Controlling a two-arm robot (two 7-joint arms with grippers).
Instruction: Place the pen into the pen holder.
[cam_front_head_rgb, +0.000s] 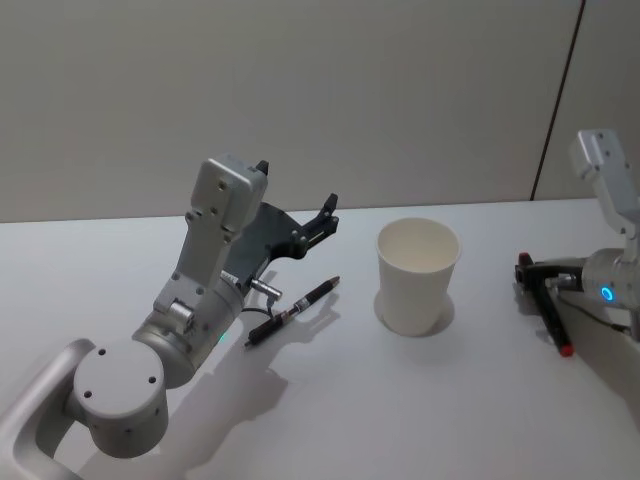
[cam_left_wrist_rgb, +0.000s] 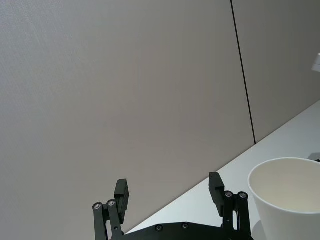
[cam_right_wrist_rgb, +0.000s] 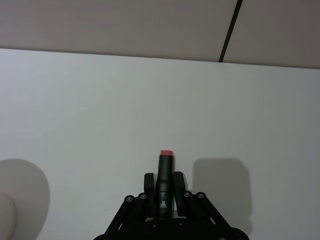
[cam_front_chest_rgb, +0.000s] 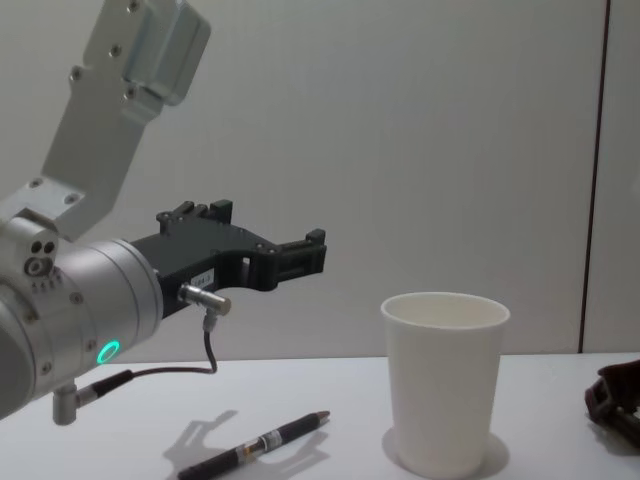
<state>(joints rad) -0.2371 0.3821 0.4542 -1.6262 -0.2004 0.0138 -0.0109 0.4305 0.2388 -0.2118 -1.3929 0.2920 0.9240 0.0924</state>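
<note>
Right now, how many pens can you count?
2: a black pen lies on the table left of the pen holder; a red-tipped pen sits clamped in the right gripper.

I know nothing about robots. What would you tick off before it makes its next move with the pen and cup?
1. Cup upright, mouth clear: ok.
2. Pen lying free on the table, left of the cup: ok.
3. Left gripper fingers open: ok.
4. Left gripper down at the pen: not ok, it hangs above it.
5. Right gripper away from the cup, at the right, shut on a marker: ok.
</note>
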